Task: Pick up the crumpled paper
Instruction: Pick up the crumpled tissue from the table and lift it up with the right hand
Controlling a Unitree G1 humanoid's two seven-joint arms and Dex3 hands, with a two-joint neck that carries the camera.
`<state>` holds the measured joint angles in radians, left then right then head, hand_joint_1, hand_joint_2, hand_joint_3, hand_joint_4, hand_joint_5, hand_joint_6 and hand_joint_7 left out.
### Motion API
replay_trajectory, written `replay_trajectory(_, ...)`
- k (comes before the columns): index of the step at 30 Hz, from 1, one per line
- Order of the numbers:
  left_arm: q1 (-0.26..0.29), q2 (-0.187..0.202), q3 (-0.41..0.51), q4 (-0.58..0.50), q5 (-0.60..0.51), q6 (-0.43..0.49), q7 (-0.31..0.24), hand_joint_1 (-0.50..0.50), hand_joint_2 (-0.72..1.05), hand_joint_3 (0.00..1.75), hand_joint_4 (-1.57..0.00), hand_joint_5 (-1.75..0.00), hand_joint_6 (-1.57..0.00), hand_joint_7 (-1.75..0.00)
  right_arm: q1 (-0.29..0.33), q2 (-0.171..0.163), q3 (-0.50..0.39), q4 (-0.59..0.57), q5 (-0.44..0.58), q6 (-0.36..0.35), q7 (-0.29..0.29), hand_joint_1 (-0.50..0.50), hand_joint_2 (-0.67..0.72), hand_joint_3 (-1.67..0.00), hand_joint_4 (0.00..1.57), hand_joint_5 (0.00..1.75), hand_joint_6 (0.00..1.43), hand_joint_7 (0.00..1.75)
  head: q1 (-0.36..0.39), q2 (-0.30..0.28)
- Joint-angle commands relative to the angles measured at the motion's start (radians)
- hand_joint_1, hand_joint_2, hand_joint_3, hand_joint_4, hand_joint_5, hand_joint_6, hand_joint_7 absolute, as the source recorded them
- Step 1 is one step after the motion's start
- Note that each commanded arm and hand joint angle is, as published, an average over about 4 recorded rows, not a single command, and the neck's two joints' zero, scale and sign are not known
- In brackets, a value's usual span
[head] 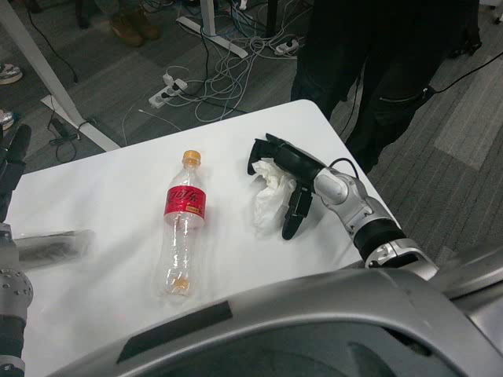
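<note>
Right hand (284, 182) curls over the crumpled paper (270, 193) on the white table (110, 259) — fingers wrapped around it. Left hand (11, 169) sits at the table's far-left edge, fingers apart, holding nothing. 1 plastic bottle (182, 233) lies between them.

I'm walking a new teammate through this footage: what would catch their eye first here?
Most striking is the right hand curled around the crumpled paper near the white table's right edge. Next, an empty plastic bottle with a red label and orange cap lies at the table's middle. A person in dark trousers stands just beyond the far corner, with cables tangled on the floor; the left hand waits at the left edge.
</note>
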<state>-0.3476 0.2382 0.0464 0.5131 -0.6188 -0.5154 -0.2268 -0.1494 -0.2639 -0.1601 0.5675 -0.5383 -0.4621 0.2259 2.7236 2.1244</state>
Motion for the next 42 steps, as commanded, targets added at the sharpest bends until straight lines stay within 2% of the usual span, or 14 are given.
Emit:
replay_trajectory(1,0.012,0.005,0.000,-0.001,-0.002,-0.009,0.001,-0.14,0.87,0.00,-0.26,0.00,0.00,0.00,0.024,-0.005,-0.010,0.054,0.022,0.010,0.024,0.29,0.14,-0.24,0.00,0.02,0.36,1.61,-0.001,-0.003)
replay_trajectory(4,0.011,0.006,0.000,0.000,-0.002,-0.009,0.001,-0.14,0.87,0.00,-0.26,0.00,0.00,0.00,0.024,-0.005,-0.019,0.085,0.057,0.004,0.024,0.23,0.00,-0.24,0.00,0.00,0.21,1.61,0.001,-0.004)
replay_trajectory(6,0.010,0.006,0.000,0.001,-0.002,-0.009,0.001,-0.14,0.87,0.00,-0.26,0.00,0.00,0.00,0.024,-0.004,-0.022,0.105,0.074,0.001,0.023,0.21,-0.13,-0.24,0.00,0.00,0.08,1.50,0.001,-0.004)
replay_trajectory(8,0.010,0.006,-0.001,0.002,-0.002,-0.009,0.001,-0.14,0.87,0.00,-0.26,0.00,0.00,0.00,0.024,-0.001,-0.024,0.128,0.090,-0.008,0.009,0.25,-0.19,-0.20,0.00,0.00,0.00,1.26,0.000,-0.004)
replay_trajectory(11,0.008,0.006,-0.002,0.005,-0.002,-0.009,0.001,-0.14,0.87,0.00,-0.26,0.00,0.00,0.00,0.026,0.007,-0.032,0.169,0.116,-0.049,-0.034,0.44,-0.16,-0.16,0.00,0.00,0.00,1.08,0.000,-0.005)
replay_trajectory(13,0.006,0.006,-0.002,0.005,-0.002,-0.009,0.001,-0.13,0.87,0.00,-0.26,0.00,0.00,0.00,0.026,0.009,-0.042,0.195,0.123,-0.082,-0.042,0.48,-0.19,-0.26,0.00,0.00,0.00,1.08,0.000,-0.006)
replay_trajectory(15,0.005,0.006,-0.003,0.006,-0.002,-0.009,0.001,-0.12,0.87,0.00,-0.26,0.00,0.00,0.00,0.025,0.009,-0.042,0.204,0.123,-0.089,-0.030,0.46,-0.22,-0.42,0.00,0.00,0.00,1.22,0.000,-0.006)
replay_trajectory(18,0.002,0.006,-0.005,0.007,-0.002,-0.009,0.001,-0.12,0.87,0.00,-0.26,0.00,0.00,0.00,0.022,0.006,-0.040,0.204,0.124,-0.073,0.016,0.42,-0.37,-0.54,0.00,0.02,0.00,1.34,0.000,-0.006)
replay_trajectory(21,-0.002,0.006,-0.007,0.009,-0.002,-0.009,0.001,-0.12,0.87,0.00,-0.26,0.00,0.00,0.00,0.016,0.002,-0.040,0.203,0.122,-0.060,0.063,0.38,-0.54,-0.81,0.00,0.10,0.00,1.45,0.000,-0.006)
replay_trajectory(23,-0.004,0.005,-0.007,0.012,-0.002,-0.009,0.001,-0.12,0.87,0.00,-0.26,0.00,0.00,0.00,0.015,0.003,-0.044,0.203,0.123,-0.058,0.069,0.39,-0.54,-0.89,0.00,0.10,0.00,1.52,0.000,-0.006)
replay_trajectory(27,-0.008,0.004,-0.007,0.016,-0.002,-0.009,0.001,-0.12,0.87,0.00,-0.26,0.00,0.00,0.00,0.014,0.004,-0.056,0.201,0.126,-0.059,0.071,0.42,-0.54,-0.95,0.00,0.10,0.00,1.54,0.000,-0.006)
replay_trajectory(34,-0.019,0.003,-0.011,0.029,-0.002,-0.009,0.001,-0.10,0.87,0.00,-0.26,0.00,0.00,0.00,0.014,0.003,-0.067,0.206,0.159,-0.064,0.092,0.42,-0.54,-0.87,0.00,0.00,0.00,1.54,0.000,-0.006)
replay_trajectory(37,-0.023,0.003,-0.013,0.034,-0.002,-0.009,0.001,-0.10,0.87,0.00,-0.26,0.00,0.00,0.00,0.011,0.000,-0.058,0.219,0.191,-0.069,0.114,0.48,-0.54,-0.87,0.00,0.05,0.00,1.54,-0.006,-0.021)
replay_trajectory(42,-0.028,0.003,-0.017,0.040,-0.002,-0.009,0.001,-0.10,0.87,0.00,-0.26,0.00,0.00,0.00,0.011,0.000,-0.059,0.229,0.207,-0.093,0.114,0.50,-0.51,-0.85,0.00,0.00,0.09,1.61,-0.006,-0.021)
